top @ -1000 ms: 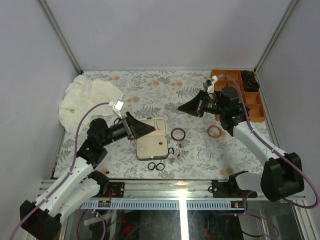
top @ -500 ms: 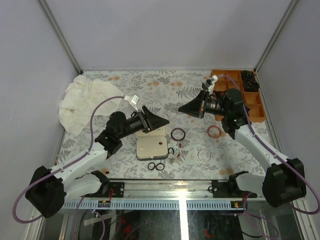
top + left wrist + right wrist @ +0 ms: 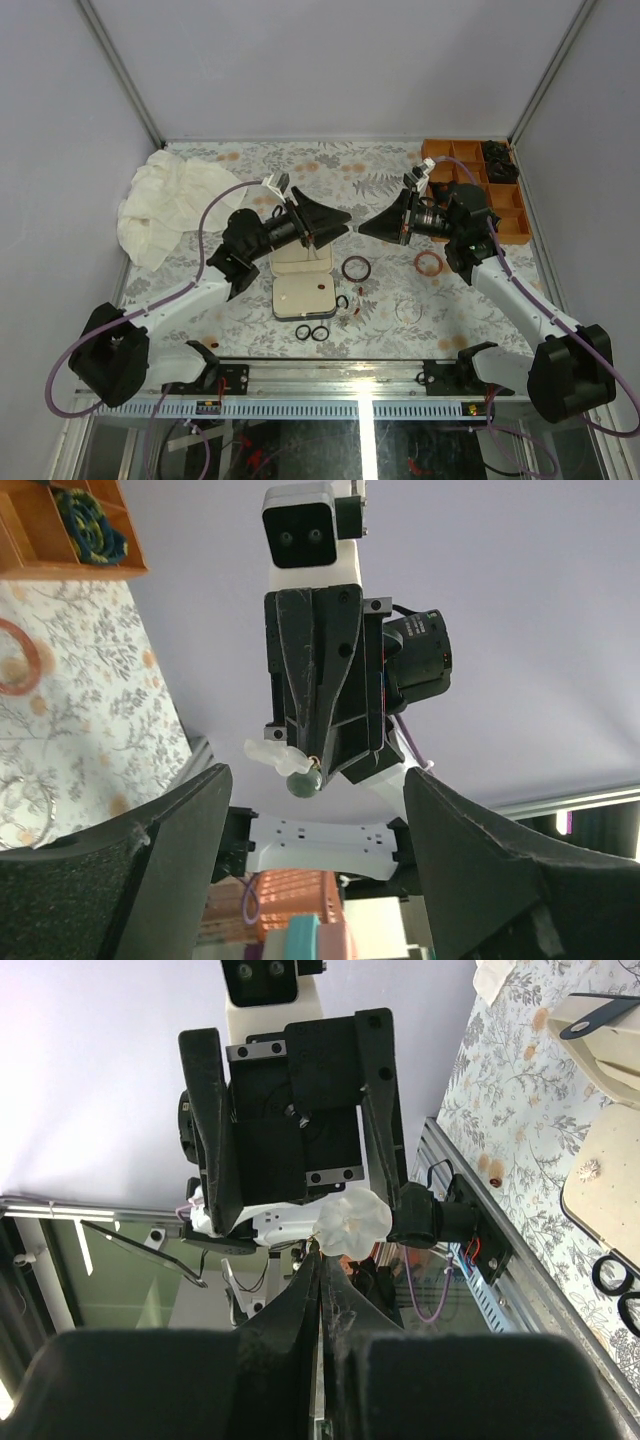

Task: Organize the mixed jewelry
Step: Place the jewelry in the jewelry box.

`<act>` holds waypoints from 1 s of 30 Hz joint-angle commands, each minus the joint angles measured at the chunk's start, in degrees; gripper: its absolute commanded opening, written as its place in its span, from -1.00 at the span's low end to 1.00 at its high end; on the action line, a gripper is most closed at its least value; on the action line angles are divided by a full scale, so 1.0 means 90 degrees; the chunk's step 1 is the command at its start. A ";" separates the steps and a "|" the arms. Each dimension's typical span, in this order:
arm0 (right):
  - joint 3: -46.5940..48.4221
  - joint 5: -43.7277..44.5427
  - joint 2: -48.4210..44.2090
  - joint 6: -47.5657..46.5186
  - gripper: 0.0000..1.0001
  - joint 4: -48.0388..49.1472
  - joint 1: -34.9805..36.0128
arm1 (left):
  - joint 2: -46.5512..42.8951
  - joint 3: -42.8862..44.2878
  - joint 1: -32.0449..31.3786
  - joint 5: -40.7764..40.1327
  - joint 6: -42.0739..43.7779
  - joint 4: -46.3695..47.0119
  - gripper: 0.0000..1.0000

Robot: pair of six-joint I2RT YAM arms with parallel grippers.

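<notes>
Earring (image 3: 298,780), a green bead on a pale backing, is pinched at the tip of the right claw (image 3: 362,225), whose fingers are clenched on it. Both arms are raised above the counter (image 3: 300,170), and the claws face each other tip to tip, just apart. The left claw (image 3: 345,222) is released, its fingers spread wide with nothing between them.

Below them lies the open case (image 3: 300,292), with a tiny piece on its cream lining. Just to its right is one reddish bangle (image 3: 343,268); a second bangle (image 3: 417,263) lies farther right, near the orange tray (image 3: 512,232) in the far right corner. Two black rings (image 3: 310,332) touch each other at the case's near edge. A thin wire hoop (image 3: 398,312) lies near the second bangle. A white cloth (image 3: 170,200) is bunched at the far left.
</notes>
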 commanded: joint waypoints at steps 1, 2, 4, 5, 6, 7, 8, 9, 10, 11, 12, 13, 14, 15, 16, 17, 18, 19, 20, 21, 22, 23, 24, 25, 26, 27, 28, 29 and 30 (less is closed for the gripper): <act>0.0049 -0.0301 -0.0188 -0.0051 -1.00 0.0119 0.0012 | 0.0191 0.0068 -0.0112 0.0342 -0.0722 0.0928 0.37; 0.0049 -0.0293 -0.0178 -0.0054 -1.00 0.0137 0.0014 | 0.0221 0.0057 -0.0121 0.0374 -0.0779 0.0963 0.36; 0.0046 -0.0297 -0.0141 -0.0055 -1.00 0.0168 0.0016 | 0.0280 0.0051 -0.0160 0.0415 -0.0852 0.0982 0.34; 0.0040 -0.0292 -0.0127 -0.0039 -1.00 0.0210 0.0012 | 0.0301 0.0035 -0.0177 0.0423 -0.0894 0.1007 0.33; 0.0040 -0.0294 -0.0115 -0.0039 -1.00 0.0229 0.0014 | 0.0326 -0.0005 -0.0187 0.0422 -0.0955 0.1094 0.31; 0.0034 -0.0294 -0.0105 -0.0049 -1.00 0.0223 0.0016 | 0.0350 -0.0049 -0.0189 0.0434 -0.1035 0.1223 0.26; 0.0028 -0.0292 -0.0088 -0.0066 -1.00 0.0215 0.0015 | 0.0384 -0.0079 -0.0189 0.0444 -0.1101 0.1333 0.21; 0.0012 -0.0291 -0.0077 -0.0071 -1.00 0.0221 0.0012 | 0.0406 -0.0089 -0.0181 0.0461 -0.1149 0.1401 0.16; 0.0002 -0.0291 -0.0075 -0.0071 -1.00 0.0229 0.0016 | 0.0428 -0.0098 -0.0183 0.0470 -0.1172 0.1420 0.10; 0.0000 -0.0291 -0.0067 -0.0080 -1.00 0.0227 0.0014 | 0.0442 -0.0095 -0.0192 0.0474 -0.1174 0.1414 0.09; -0.0012 -0.0296 -0.0057 -0.0096 -1.00 0.0230 0.0016 | 0.0448 -0.0098 -0.0193 0.0479 -0.1183 0.1409 0.08; -0.0014 -0.0292 -0.0046 -0.0082 -1.00 0.0230 0.0017 | 0.0453 -0.0092 -0.0196 0.0481 -0.1184 0.1393 0.07; -0.0009 -0.0283 -0.0045 -0.0081 -1.00 0.0233 0.0017 | 0.0455 -0.0090 -0.0198 0.0489 -0.1185 0.1386 0.07; -0.0006 -0.0282 -0.0045 -0.0085 -1.00 0.0232 0.0014 | 0.0450 -0.0091 -0.0202 0.0489 -0.1185 0.1363 0.06; -0.0004 -0.0282 -0.0045 -0.0098 -1.00 0.0232 0.0014 | 0.0454 -0.0090 -0.0203 0.0498 -0.1177 0.1338 0.06; -0.0011 -0.0282 -0.0045 -0.0100 -1.00 0.0232 0.0009 | 0.0452 -0.0081 -0.0203 0.0499 -0.1163 0.1299 0.04; -0.0026 -0.0284 -0.0045 -0.0091 -1.00 0.0239 0.0013 | 0.0447 -0.0081 -0.0203 0.0499 -0.1148 0.1239 0.03; -0.0021 -0.0282 -0.0045 -0.0090 -1.00 0.0241 0.0016 | 0.0450 -0.0094 -0.0203 0.0502 -0.1141 0.1208 0.02; -0.0011 -0.0282 -0.0045 -0.0085 -1.00 0.0248 0.0017 | 0.0432 -0.0093 -0.0203 0.0494 -0.1123 0.1157 0.01; -0.0001 -0.0289 -0.0045 -0.0083 -1.00 0.0242 0.0019 | 0.0425 -0.0095 -0.0209 0.0490 -0.1115 0.1109 -0.01; 0.0000 -0.0291 -0.0045 -0.0076 -1.00 0.0249 0.0023 | 0.0415 -0.0115 -0.0215 0.0487 -0.1108 0.1077 -0.04; -0.0001 -0.0296 -0.0045 -0.0074 -1.00 0.0251 0.0019 | 0.0416 -0.0124 -0.0214 0.0477 -0.1098 0.1062 -0.05; -0.0006 -0.0297 -0.0045 -0.0088 -1.00 0.0251 0.0026 | 0.0411 -0.0120 -0.0213 0.0487 -0.1083 0.1027 -0.07; -0.0017 -0.0292 -0.0045 -0.0082 -1.00 0.0251 0.0021 | 0.0420 -0.0106 -0.0218 0.0489 -0.1078 0.1006 -0.10; -0.0024 -0.0291 -0.0045 -0.0071 -1.00 0.0265 0.0026 | 0.0424 -0.0105 -0.0213 0.0492 -0.1077 0.0999 -0.14; -0.0029 -0.0291 -0.0045 -0.0071 -1.00 0.0270 0.0029 | 0.0436 -0.0089 -0.0222 0.0497 -0.1077 0.0994 -0.18; -0.0032 -0.0293 -0.0053 -0.0075 -1.00 0.0268 0.0039 | 0.0449 -0.0081 -0.0222 0.0506 -0.1077 0.0993 -0.19; -0.0029 -0.0301 -0.0046 -0.0080 -1.00 0.0264 0.0045 | 0.0466 -0.0074 -0.0222 0.0511 -0.1072 0.0986 -0.21; -0.0029 -0.0299 -0.0045 -0.0081 -1.00 0.0262 0.0062 | 0.0471 -0.0071 -0.0231 0.0497 -0.1075 0.0975 -0.22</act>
